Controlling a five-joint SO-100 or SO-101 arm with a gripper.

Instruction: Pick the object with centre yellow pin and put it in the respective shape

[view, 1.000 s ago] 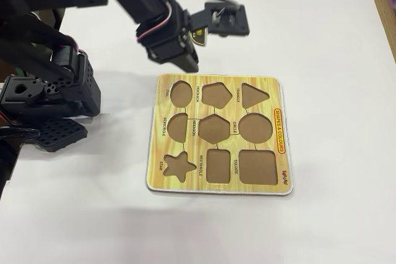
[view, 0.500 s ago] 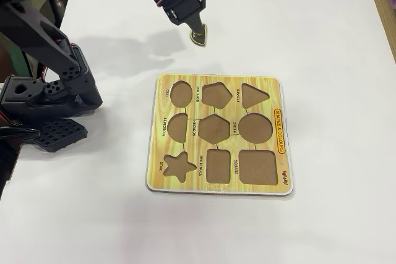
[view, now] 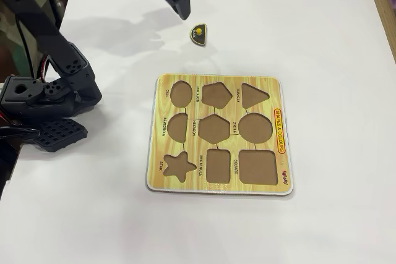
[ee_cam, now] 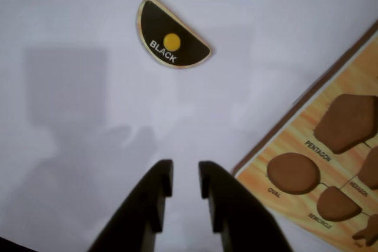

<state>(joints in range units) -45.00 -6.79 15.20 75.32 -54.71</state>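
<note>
The gripper [ee_cam: 185, 192] was seen held above the white table [ee_cam: 71, 22], fingers slightly apart, nothing gripped. The black semicircle piece [ee_cam: 171, 35] (yellow pin [ee_cam: 172, 42] at centre) lay flat ahead of the fingertips, apart from them. In the fixed view the piece [view: 198, 33] sat just below the gripper [view: 183, 9], with the shape board [view: 218, 134] beyond it, all cutouts empty.

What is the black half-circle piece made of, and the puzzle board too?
The black semicircle piece looks like thin wood with a glossy printed face: pale edging shows, and its yellow pin looks like plastic. The puzzle board seems to be wood or pressed board, with printed grain on top and matte brown fibre in its cut-outs.
</note>
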